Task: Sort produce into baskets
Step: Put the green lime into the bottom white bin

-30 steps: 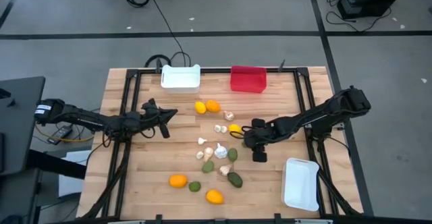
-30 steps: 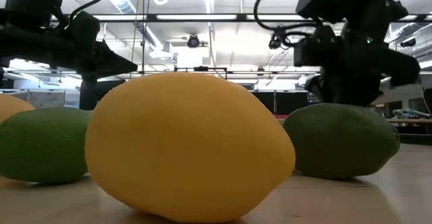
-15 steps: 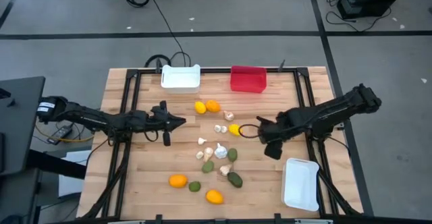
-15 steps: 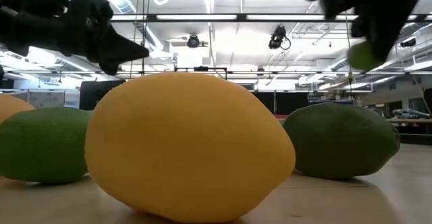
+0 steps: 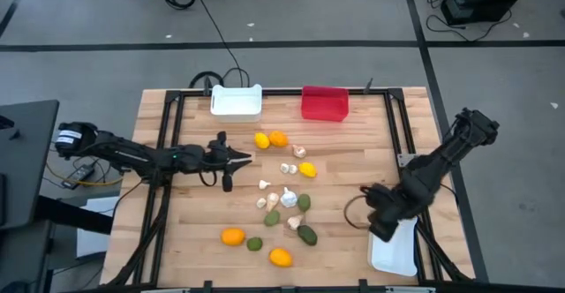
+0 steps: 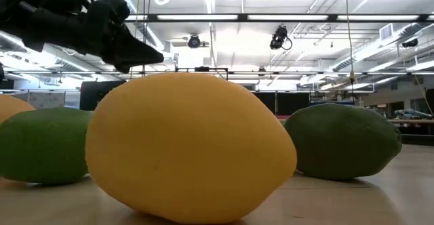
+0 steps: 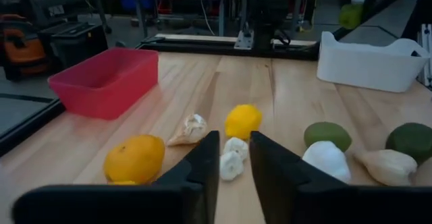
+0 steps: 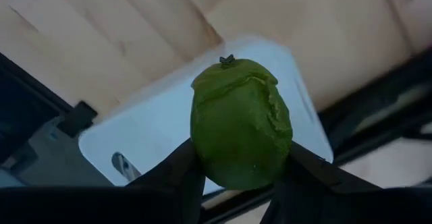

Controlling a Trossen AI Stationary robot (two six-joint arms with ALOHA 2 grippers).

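Observation:
My right gripper (image 5: 381, 225) is shut on a dark green oval fruit (image 8: 239, 123) above the far end of the white basket (image 5: 395, 244) at the near right. My left gripper (image 5: 243, 159) hovers left of the produce pile, its fingers (image 7: 202, 166) a narrow gap apart and empty. In front of it on the table lie garlic bulbs (image 7: 231, 158), a yellow fruit (image 7: 243, 121) and an orange fruit (image 7: 135, 158). More green fruits (image 5: 306, 234) and orange fruits (image 5: 232, 236) lie toward the near edge. My right gripper pinches the green fruit by its two opposite sides (image 8: 202, 143) between its two fingers. The fingers point down from above. The fruit's stem end (image 8: 227, 61) points away from the gripper, and the fruit is lifted clear over the white basket (image 8: 162, 129).
A white basket (image 5: 237, 101) and a red basket (image 5: 324, 103) stand at the table's far edge. A black frame (image 5: 168, 116) runs around the tabletop. In the low view a yellow fruit (image 6: 190, 147) and two green fruits (image 6: 342, 140) fill the foreground.
My right gripper has lifted the green fruit out of the pile and carried it toward the table's near right corner, over the white basket. My left gripper has gone toward the table's right, closer to the pile.

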